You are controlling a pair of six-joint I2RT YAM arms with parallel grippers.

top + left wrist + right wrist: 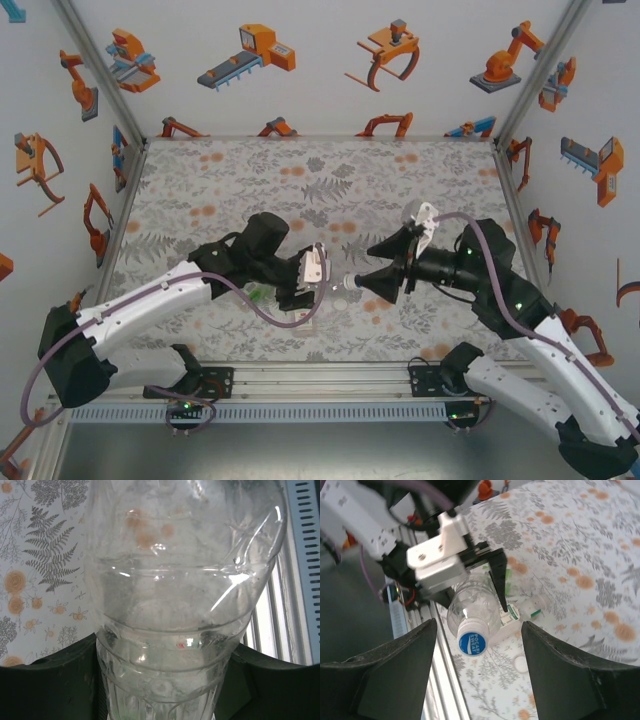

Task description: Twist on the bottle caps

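One axis mattered: left gripper [318, 270] clamped clear plastic bottle [185, 605] level, its round blue-topped white cap [471, 639] pointing at right gripper [367, 266], whose jaws stood spread either side, not touching.

Bottle [470, 605] is clear; its cap [471, 642] is blue on top with white lettering. Table [220, 170] shows grey ferns and orange flowers on white.

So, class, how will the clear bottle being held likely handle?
The bottle looks empty and thin-walled, with creases, so it is probably light and easily crushed. Its round body would likely roll if laid on its side.
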